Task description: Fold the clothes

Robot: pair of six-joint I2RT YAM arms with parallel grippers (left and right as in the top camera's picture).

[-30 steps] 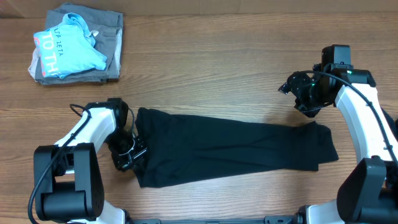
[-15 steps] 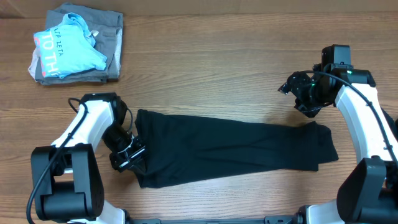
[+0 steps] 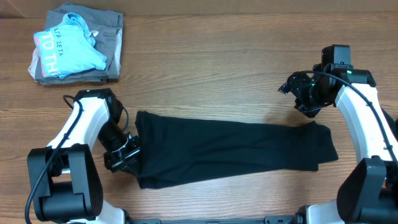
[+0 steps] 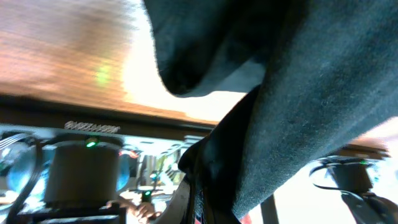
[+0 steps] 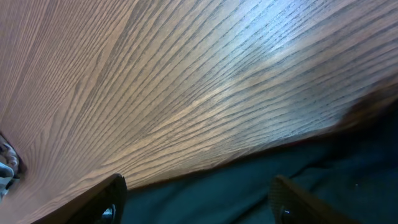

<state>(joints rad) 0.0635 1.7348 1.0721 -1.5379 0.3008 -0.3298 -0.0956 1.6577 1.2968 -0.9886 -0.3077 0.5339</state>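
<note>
The clothes point(image 3: 230, 149) are one black garment, lying as a long folded band across the wooden table point(image 3: 205, 74). At the band's left end, near the front corner, my left gripper point(image 3: 124, 158) is shut on the fabric. In the left wrist view the black cloth point(image 4: 323, 81) fills the top and right and runs down into the closed left gripper point(image 4: 208, 186). My right gripper point(image 3: 300, 93) hangs open near the band's right end. Its two fingers point(image 5: 109, 198) stand wide apart over dark cloth point(image 5: 249, 186), holding nothing.
A grey folded garment point(image 3: 112, 50) with a light blue lettered shirt point(image 3: 68, 53) on top lies at the far left corner. The table's front edge runs close in front of the left gripper.
My left arm has swung leftward and its gripper has shifted a little left with the garment's edge in it. The right arm has not moved.
</note>
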